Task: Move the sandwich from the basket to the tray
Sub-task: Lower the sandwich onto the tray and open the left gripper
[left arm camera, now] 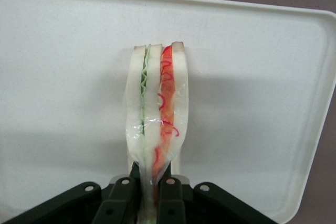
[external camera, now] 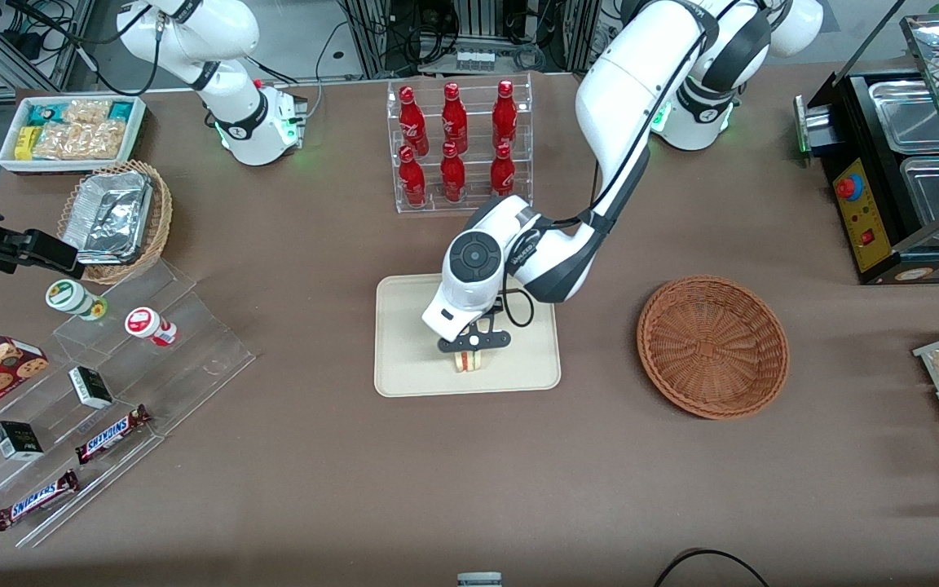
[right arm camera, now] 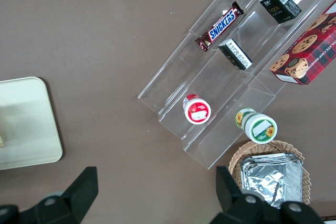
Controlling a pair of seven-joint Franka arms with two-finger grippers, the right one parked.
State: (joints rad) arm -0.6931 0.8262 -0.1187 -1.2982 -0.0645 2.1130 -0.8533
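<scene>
The sandwich [external camera: 469, 360] is a pale bread wedge with green and red filling, held over the cream tray [external camera: 408, 359] near the tray's edge closest to the front camera. My left gripper [external camera: 473, 346] is shut on its narrow end. In the left wrist view the sandwich [left arm camera: 157, 103] stands on edge between the black fingers [left arm camera: 122, 203], its wrapped tip pinched tight, with the tray [left arm camera: 63, 77] right under it. I cannot tell whether it touches the tray. The reddish-brown basket [external camera: 712, 346] is empty, toward the working arm's end of the table.
A clear rack of red bottles [external camera: 457, 147] stands farther from the front camera than the tray. Acrylic steps with snacks [external camera: 111, 391], a tan basket of foil trays [external camera: 115, 216] and a white snack bin [external camera: 70, 130] lie toward the parked arm's end. A black warmer [external camera: 901, 163] stands past the basket.
</scene>
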